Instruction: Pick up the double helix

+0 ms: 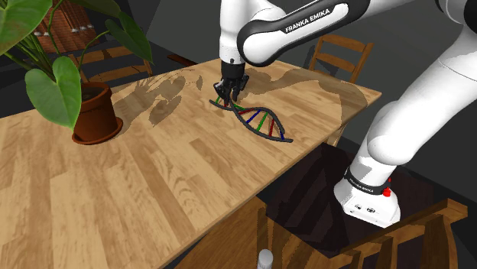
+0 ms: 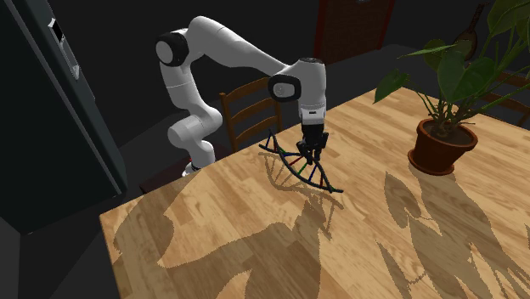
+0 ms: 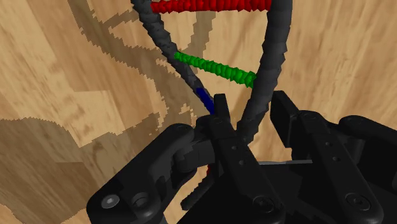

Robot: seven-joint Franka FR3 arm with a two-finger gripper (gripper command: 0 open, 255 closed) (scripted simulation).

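A double helix (image 1: 260, 121) with dark strands and red, green and blue rungs lies on the wooden table (image 1: 115, 183), near its edge by the stand. My black gripper (image 1: 229, 93) points down over the helix's end farthest from the stand. In the second exterior view the gripper (image 2: 310, 155) sits low on the helix (image 2: 316, 176), about mid-length. In the wrist view the gripper (image 3: 251, 108) is open, with one dark strand (image 3: 267, 70) running between the fingers. One finger (image 3: 221, 118) touches the strands' crossing, and a thin gap shows beside the other finger (image 3: 285, 109).
A potted plant (image 1: 95, 115) with large green leaves stands on the table at the shoulder view's left. Wooden chairs (image 1: 340, 57) stand behind the table and at its near corner (image 1: 413, 237). A tall dark cabinet (image 2: 51, 110) fills the second exterior view's left.
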